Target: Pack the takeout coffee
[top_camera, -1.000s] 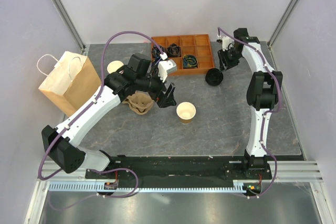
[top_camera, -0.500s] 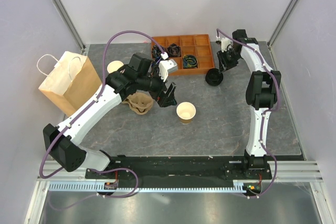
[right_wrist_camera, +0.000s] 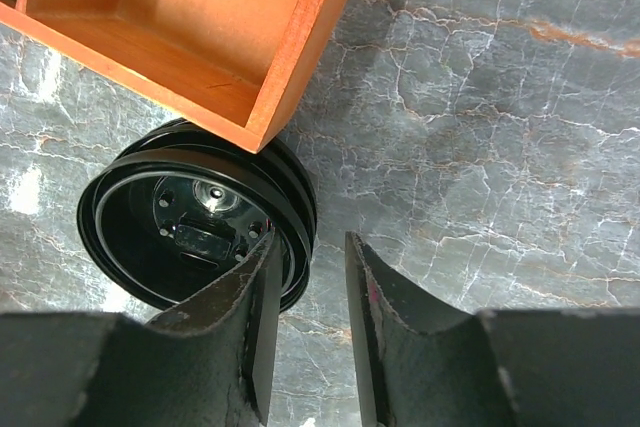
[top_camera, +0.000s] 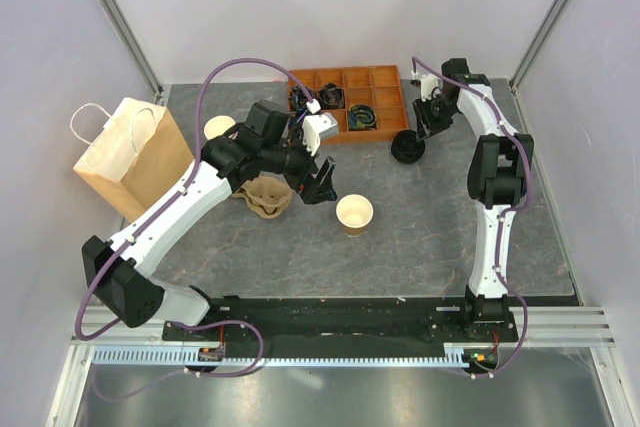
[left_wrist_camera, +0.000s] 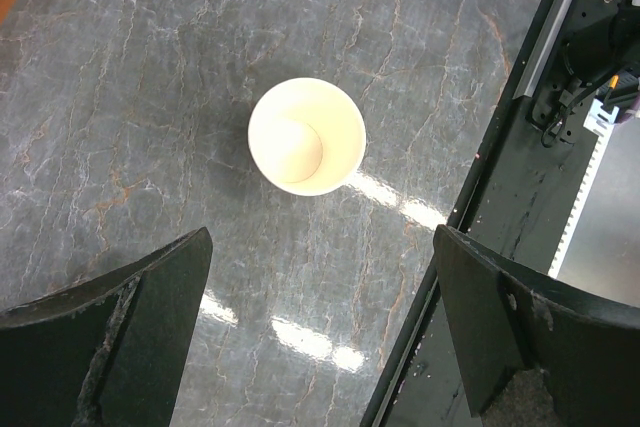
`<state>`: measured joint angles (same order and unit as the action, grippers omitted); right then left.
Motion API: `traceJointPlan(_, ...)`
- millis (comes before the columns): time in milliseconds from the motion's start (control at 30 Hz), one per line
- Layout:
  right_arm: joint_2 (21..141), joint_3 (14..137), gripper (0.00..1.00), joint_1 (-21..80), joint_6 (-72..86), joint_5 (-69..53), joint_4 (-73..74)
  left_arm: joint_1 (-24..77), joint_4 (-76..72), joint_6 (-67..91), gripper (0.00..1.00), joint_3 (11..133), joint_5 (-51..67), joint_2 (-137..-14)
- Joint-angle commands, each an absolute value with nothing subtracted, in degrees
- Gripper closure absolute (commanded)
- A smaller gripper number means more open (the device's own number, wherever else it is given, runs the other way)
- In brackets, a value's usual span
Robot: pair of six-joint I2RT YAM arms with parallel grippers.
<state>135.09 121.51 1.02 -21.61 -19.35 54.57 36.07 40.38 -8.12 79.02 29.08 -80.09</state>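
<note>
Hands first: right hand (right_wrist_camera: 311, 242) sits at the black lid (right_wrist_camera: 195, 222), fingers close together with a narrow gap, one over the lid's inside and the other outside its rim. A sliver of worktop (right_wrist_camera: 480, 147) shows between the rim and the outer finger, so nothing's pinched imo. Left hand (left_wrist_camera: 322, 247) is spread wide and empty. It hangs over the open cup (left_wrist_camera: 305, 137), which stands on its own ahead of the fingers, touching neither.

Heads up: the takeout coffee as such (cup with lid on) isn't anywhere in view, just the parts. The cup is mid-worktop and the lid is well apart from it, right at the near corner of the orange tray (right_wrist_camera: 200, 17). Further out are a pulp carrier (top_camera: 265, 197), a second cup (top_camera: 218, 128) and a paper bag (top_camera: 130, 152) on the left.

What could go sideways, my guess:
- The tray corner covers part of the lid in the wrist view, so a pinch on that thin rim could skate or flip the lid, or a finger could catch the tray.
- The rim shows several bands, maybe nested lids, so extras might come along.
- The cup looks empty and light, so a brushing finger tips it and a hard squeeze dents it.

Writing: none I can read. Cup, lid and bag all look plain.
</note>
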Motion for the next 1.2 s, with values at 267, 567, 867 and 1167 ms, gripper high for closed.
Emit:
traceJointPlan(267,134.4,121.0,0.86,1.3,-21.2,-19.3,53.2,35.8,39.2,-9.8,0.01,80.9,29.3,-80.2)
traceJointPlan(567,130.6,120.1,1.0,1.1,-21.8,-19.5,53.7,35.8,39.2,-9.9,0.01,81.3,29.2,-80.2)
traceJointPlan(867,127.1,120.3,1.0,0.4,-21.7,-23.1,55.1,35.7,38.1,-10.3,0.01,81.4,29.4,-80.9)
traceJointPlan(1167,123.9,120.4,1.0,0.4,-20.1,-29.4,58.4,35.7,24.3,-25.2,0.0,81.8,32.3,-83.0)
